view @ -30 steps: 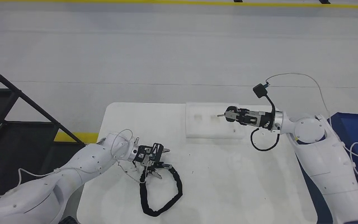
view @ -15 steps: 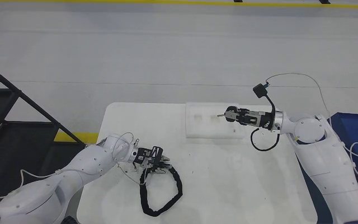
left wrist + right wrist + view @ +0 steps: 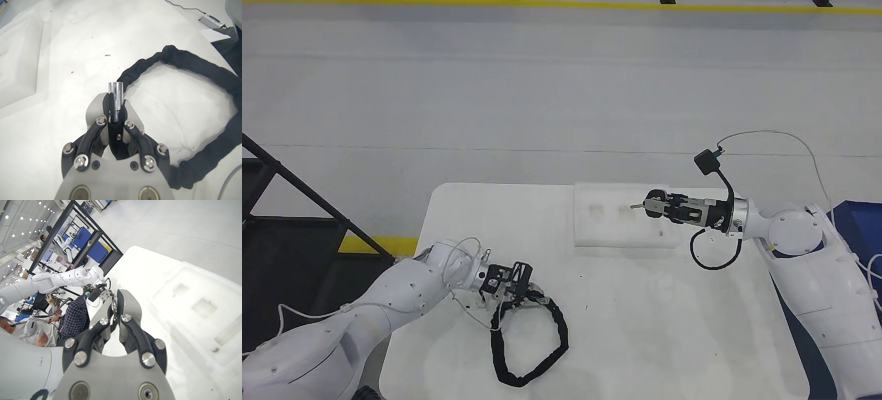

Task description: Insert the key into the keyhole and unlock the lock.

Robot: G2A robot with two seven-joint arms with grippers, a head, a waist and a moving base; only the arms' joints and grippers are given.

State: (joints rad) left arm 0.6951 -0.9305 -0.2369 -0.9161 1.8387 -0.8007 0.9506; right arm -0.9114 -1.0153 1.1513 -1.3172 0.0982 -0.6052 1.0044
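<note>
My left claw (image 3: 115,103) clamps chrome cylinder (image 3: 115,90) of chain lock (image 3: 189,62) on table (image 3: 662,330). My right claw (image 3: 115,303) pinches key (image 3: 113,306) above foam tray (image 3: 592,228), well apart. I hold cylinder steady and line key square to keyhole before pushing.

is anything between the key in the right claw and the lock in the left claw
Nothing visible. The right claw holds the key over the foam tray; only bare table separates it from the lock in the left claw.

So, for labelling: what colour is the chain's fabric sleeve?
The sleeve is black, clearest in left wrist view.
</note>
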